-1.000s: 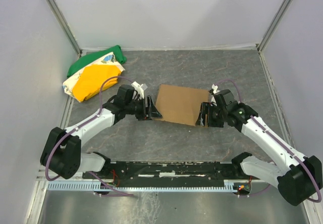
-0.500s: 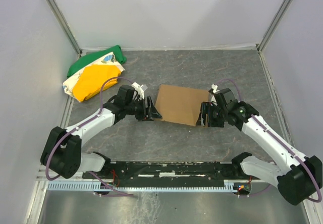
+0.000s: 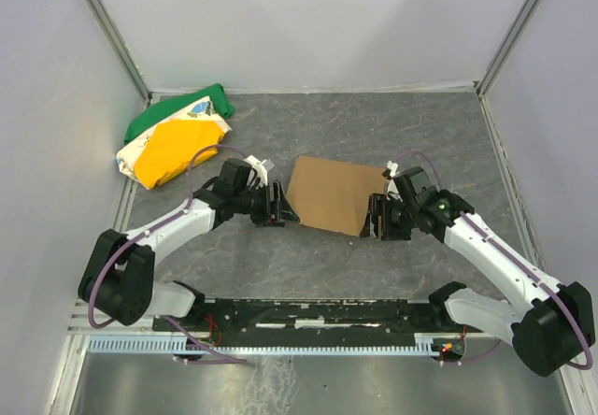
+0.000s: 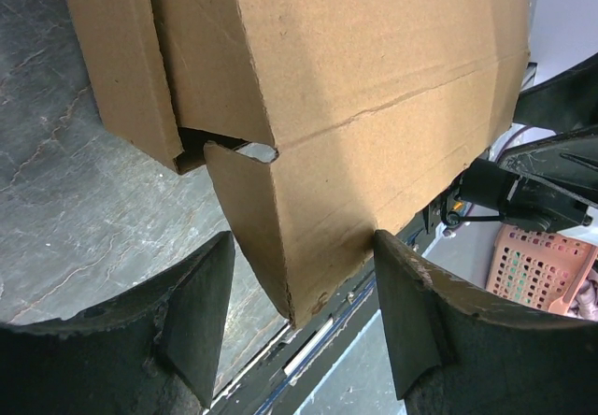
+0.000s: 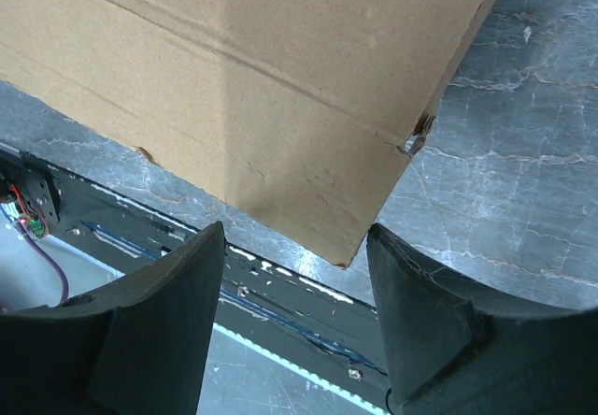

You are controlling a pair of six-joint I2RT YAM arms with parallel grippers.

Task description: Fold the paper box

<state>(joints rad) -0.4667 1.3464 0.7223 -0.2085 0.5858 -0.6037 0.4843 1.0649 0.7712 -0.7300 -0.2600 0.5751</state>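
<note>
I see a grey marbled table (image 3: 374,125) boxed in by pale walls (image 3: 308,22), with a cloth bundle (image 3: 173,139) in its far-left corner. The paper box (image 3: 334,193) sits mid-table, its long axis left to right and its right end skewed nearer me. The left gripper (image 3: 278,206) and right gripper (image 3: 377,217) each straddle a box corner with fingers spread; I cannot tell whether they pinch it.

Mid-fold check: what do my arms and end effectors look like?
Left arm and right arm: white links, bulky black joints, a purple cable looping along each. The right arm shows a small green light. Left end effector and right end effector: black, wedge-shaped, scuffed tips.
</note>
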